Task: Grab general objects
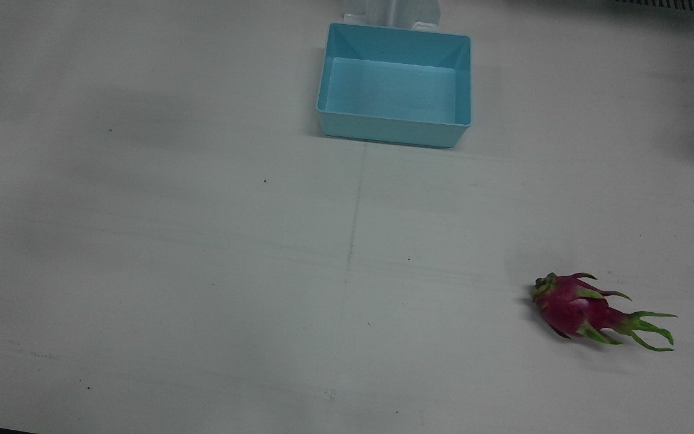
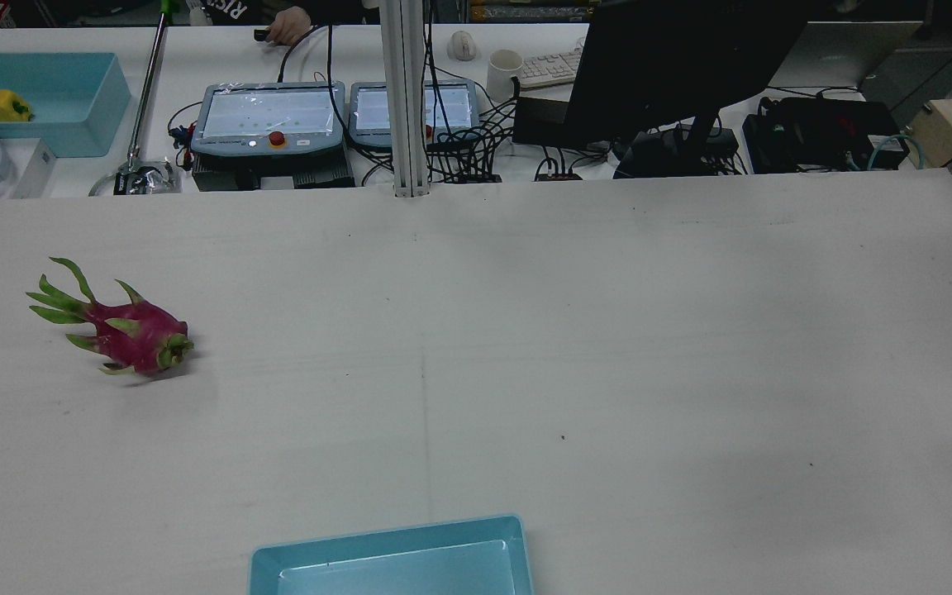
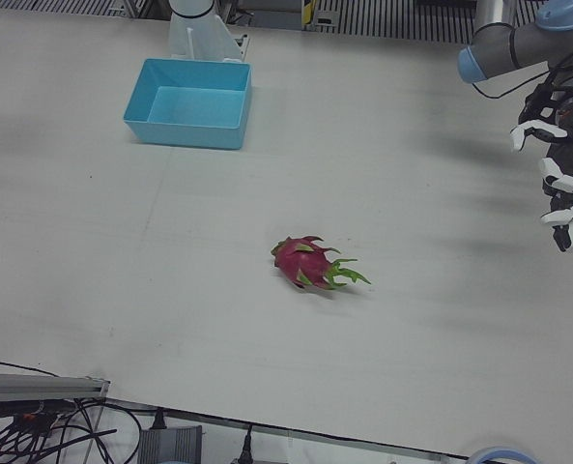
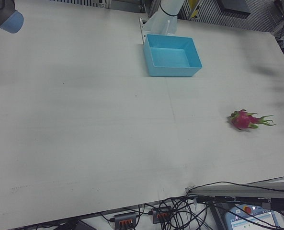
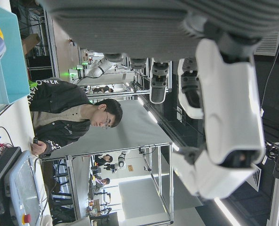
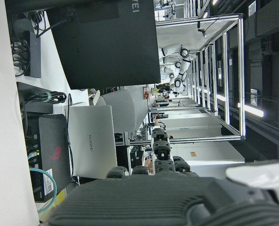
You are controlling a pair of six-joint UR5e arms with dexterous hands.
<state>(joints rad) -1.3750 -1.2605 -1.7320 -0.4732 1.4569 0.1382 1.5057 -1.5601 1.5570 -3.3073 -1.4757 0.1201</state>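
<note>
bare table (image 1: 202, 271) around dragon fruit (image 1: 582, 310), bin (image 1: 395, 84) far

Magenta dragon fruit (image 1: 576, 307) with green scales; light blue bin (image 1: 395, 84)

One dragon fruit (image 1: 576, 308) on the desk (image 1: 202, 271), one blue bin (image 1: 395, 84) there (a second (image 2: 38, 99) behind, holding one yellow pepper (image 2: 1, 106)), two pendants (image 2: 269, 116), one mug (image 2: 504, 73)

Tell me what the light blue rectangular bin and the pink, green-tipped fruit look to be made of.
The light blue rectangular bin looks like moulded plastic: uniform colour, smooth thin walls, a soft sheen on its floor. The pink, green-tipped fruit looks like a dragon fruit with waxy magenta skin and leafy green scales; whether it is real or an imitation, the pictures cannot settle.
</note>
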